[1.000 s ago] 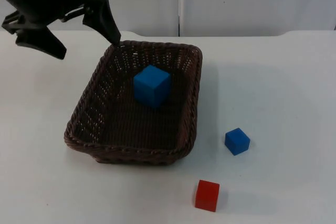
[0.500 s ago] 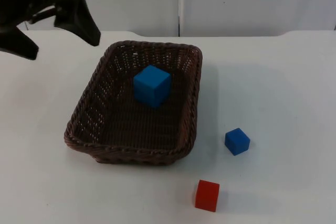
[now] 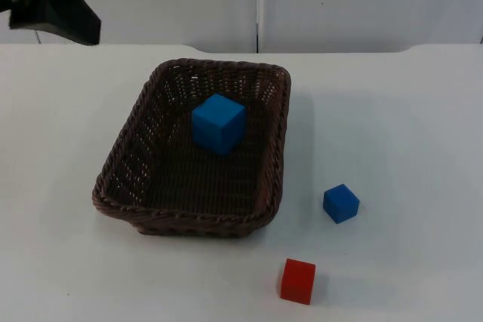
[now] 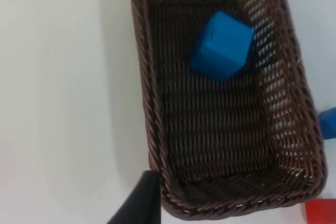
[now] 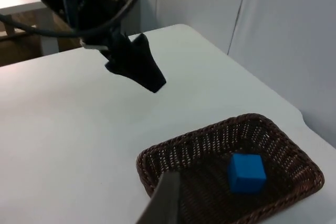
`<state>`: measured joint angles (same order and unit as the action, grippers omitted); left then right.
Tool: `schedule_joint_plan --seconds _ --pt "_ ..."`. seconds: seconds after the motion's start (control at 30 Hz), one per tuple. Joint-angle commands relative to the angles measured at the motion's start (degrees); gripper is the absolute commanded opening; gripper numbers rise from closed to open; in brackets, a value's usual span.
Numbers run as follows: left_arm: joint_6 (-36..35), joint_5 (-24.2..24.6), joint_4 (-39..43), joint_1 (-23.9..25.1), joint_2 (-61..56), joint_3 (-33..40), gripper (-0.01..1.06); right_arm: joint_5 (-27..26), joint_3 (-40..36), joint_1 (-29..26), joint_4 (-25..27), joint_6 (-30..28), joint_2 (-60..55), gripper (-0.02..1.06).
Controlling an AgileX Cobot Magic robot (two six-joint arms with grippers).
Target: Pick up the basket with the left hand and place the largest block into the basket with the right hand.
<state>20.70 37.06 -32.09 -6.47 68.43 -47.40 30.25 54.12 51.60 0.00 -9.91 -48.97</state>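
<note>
White table [image 3: 392, 111]: carries all items. Brown wicker basket [image 3: 268, 148] sits on the table left of centre, nearer the far edge, resting flat, no gripper touching it. Large blue block [image 3: 219, 123] lies inside the basket, toward its far end. Small blue block [image 3: 341, 203] stands on the table right of the basket, apart from it. Red block [image 3: 298, 281] sits near the front edge. Left gripper [image 5: 137, 70] hangs raised over the far left corner, clear of the basket; fingers open. Right gripper [image 5: 163, 200]: finger state cannot be determined.
</note>
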Motion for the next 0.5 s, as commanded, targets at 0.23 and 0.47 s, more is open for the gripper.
schedule_joint_plan --seconds 0.23,0.47 --pt "1.6 -0.1 0.3 -0.4 -11.9 3.1 1.05 0.0 -6.2 0.1 0.0 3.4 6.1 0.79" --pt "1.6 1.2 1.1 -0.4 -19.2 3.6 1.05 0.6 -10.9 0.1 0.3 5.6 12.8 0.79"
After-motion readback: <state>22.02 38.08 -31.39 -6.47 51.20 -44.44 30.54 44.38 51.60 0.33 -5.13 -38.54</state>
